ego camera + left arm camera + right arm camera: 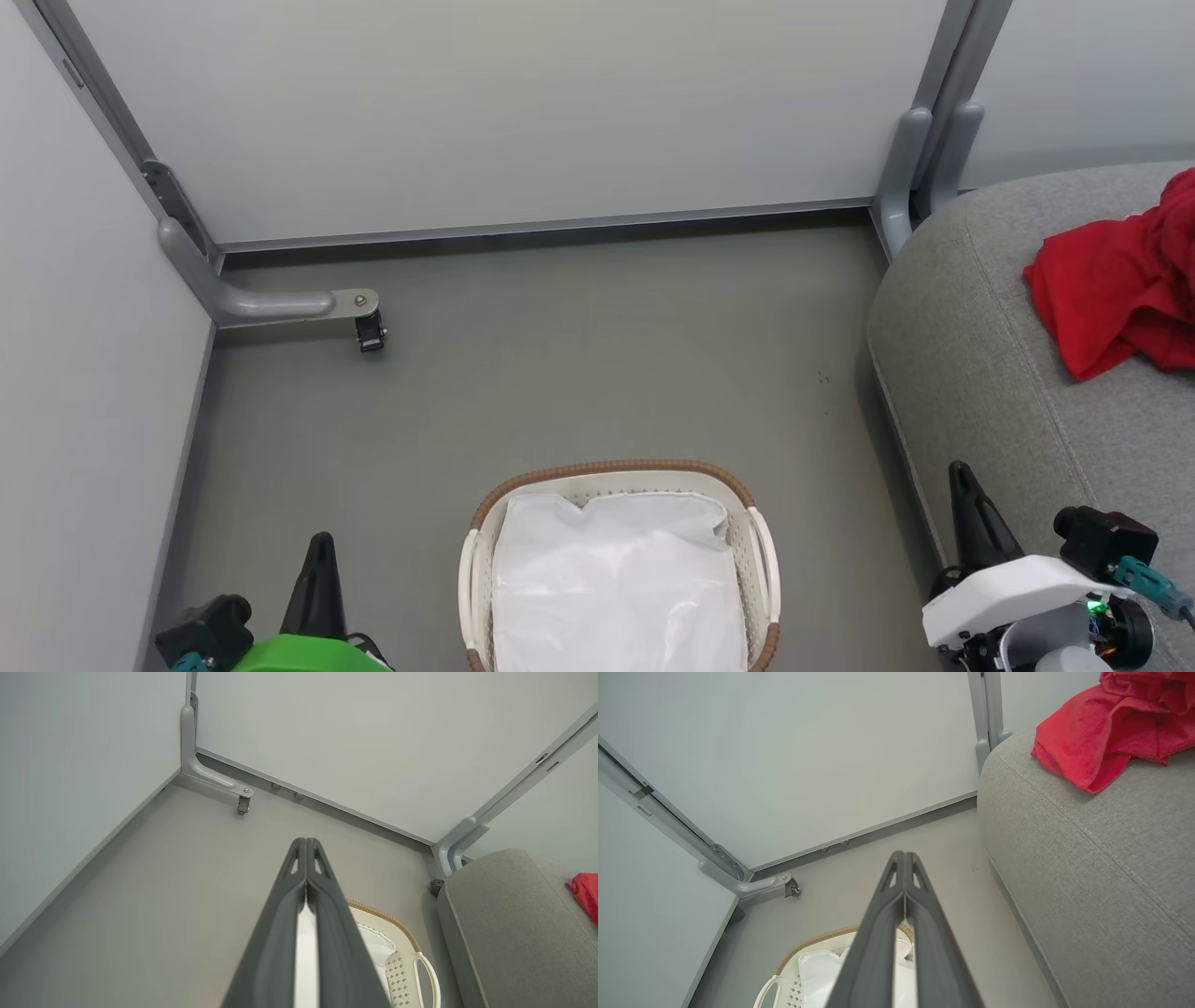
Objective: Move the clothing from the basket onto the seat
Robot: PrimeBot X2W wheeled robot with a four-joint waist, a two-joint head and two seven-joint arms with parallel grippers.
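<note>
Both of my tools have their fingers pressed together and hold nothing: the left tool (321, 546) hangs over the floor (560, 373) just left of the basket (616, 464), the right tool (960, 474) beside the near flank of the seat (971, 373). The clothing (1116, 280) lies in a red heap on the seat, far right. It runs off the picture's edge, so I cannot tell whether it is one shirt or two. Inside the basket I see the white liner cloth (616, 579) and no red.

The main risk, I judge, is taking the liner for laundry. It is thin, faintly glossy and loosely creased, and would snag easily on a finger, pulling the light plastic basket over with it. A careless swing of the right tool could scrape the cushion beside it. A tongue of the heap points toward the seat's rounded corner, and a nudge there might drag the soft fabric toward the floor.

The basket is oval, with perforated white walls, looped side handles and a brown woven rim. The seat is coarse grey weave with a stitched seam and a rounded corner. The clothing is limp and deeply folded. The floor is smooth, matt and grey.
</note>
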